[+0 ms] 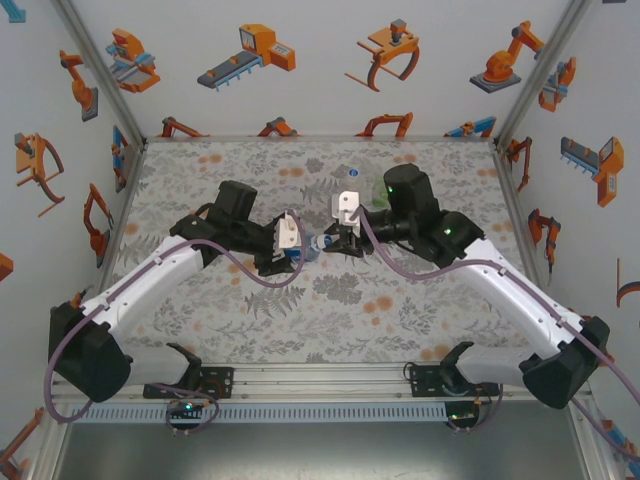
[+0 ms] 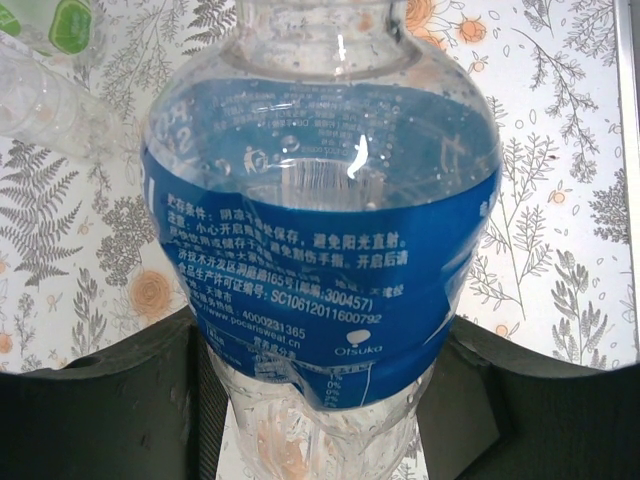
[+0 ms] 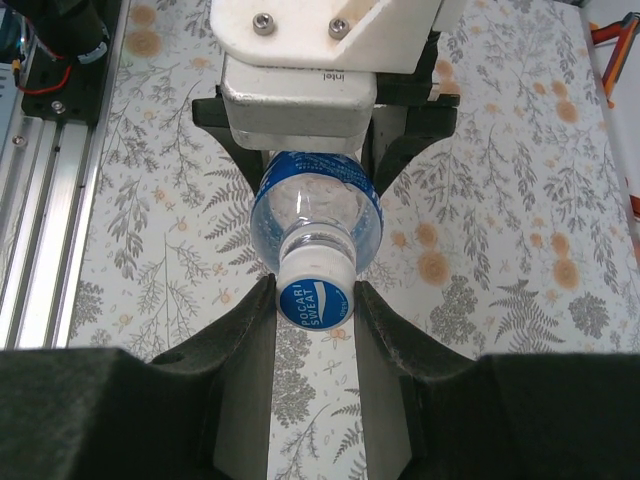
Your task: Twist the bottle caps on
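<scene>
**Operator:** Right gripper (image 3: 316, 312) state?

**Technician:** Nearly closed. Both pads grip the cap (image 3: 316, 298), which is seated on the neck of the bottle (image 3: 300, 215).

**Operator:** Bottle position?

**Technician:** Over the middle of the worktop (image 1: 420, 300), apparently lifted clear and tilted cap end up. Its long axis runs straight from the right jaws to the left gripper (image 2: 320, 335), which is clamped on the labelled body.

**Operator:** Next move?

**Technician:** Probably rotate the cap about that axis while the left gripper holds firm. A green bottle (image 2: 62, 22) lies beyond, toward the far edge.
</scene>
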Controlling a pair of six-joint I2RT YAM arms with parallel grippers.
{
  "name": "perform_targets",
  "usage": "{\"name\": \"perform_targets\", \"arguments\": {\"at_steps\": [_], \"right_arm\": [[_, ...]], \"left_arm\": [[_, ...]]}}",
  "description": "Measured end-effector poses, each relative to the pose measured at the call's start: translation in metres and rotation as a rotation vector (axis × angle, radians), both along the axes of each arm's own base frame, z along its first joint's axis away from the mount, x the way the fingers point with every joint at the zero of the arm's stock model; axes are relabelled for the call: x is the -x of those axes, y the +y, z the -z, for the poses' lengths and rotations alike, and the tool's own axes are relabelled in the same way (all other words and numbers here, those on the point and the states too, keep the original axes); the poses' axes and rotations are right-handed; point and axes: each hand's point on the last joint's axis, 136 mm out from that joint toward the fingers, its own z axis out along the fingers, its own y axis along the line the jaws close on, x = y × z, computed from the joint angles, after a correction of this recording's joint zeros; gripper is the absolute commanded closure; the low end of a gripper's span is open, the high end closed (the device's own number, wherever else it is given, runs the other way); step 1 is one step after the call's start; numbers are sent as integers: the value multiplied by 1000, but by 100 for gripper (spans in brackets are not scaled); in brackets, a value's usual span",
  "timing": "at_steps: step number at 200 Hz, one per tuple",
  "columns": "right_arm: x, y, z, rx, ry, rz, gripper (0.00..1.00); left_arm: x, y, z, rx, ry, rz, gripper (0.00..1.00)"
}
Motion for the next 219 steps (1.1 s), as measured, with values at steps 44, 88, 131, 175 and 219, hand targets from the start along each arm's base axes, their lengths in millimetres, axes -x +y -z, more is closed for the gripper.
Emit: {"name": "perform_targets", "arguments": {"at_steps": [44, 88, 131, 175, 219], "right_arm": [[2, 3, 6, 45, -9, -60, 92], [7, 2, 11, 89, -49, -130, 94], [6, 4, 18, 107, -29, -139, 100], [-20, 4, 36, 89, 272, 162, 100], [-54, -3, 64, 11, 807, 618, 95]], "left_arm": [[3, 1, 2, -7, 9, 5, 100], [5, 1, 3, -11, 15, 11, 100], [6, 5, 8, -31, 32, 3, 100], [-2, 10, 15, -67, 21, -47, 100], [-10, 17, 22, -101, 16, -98, 100]]}}
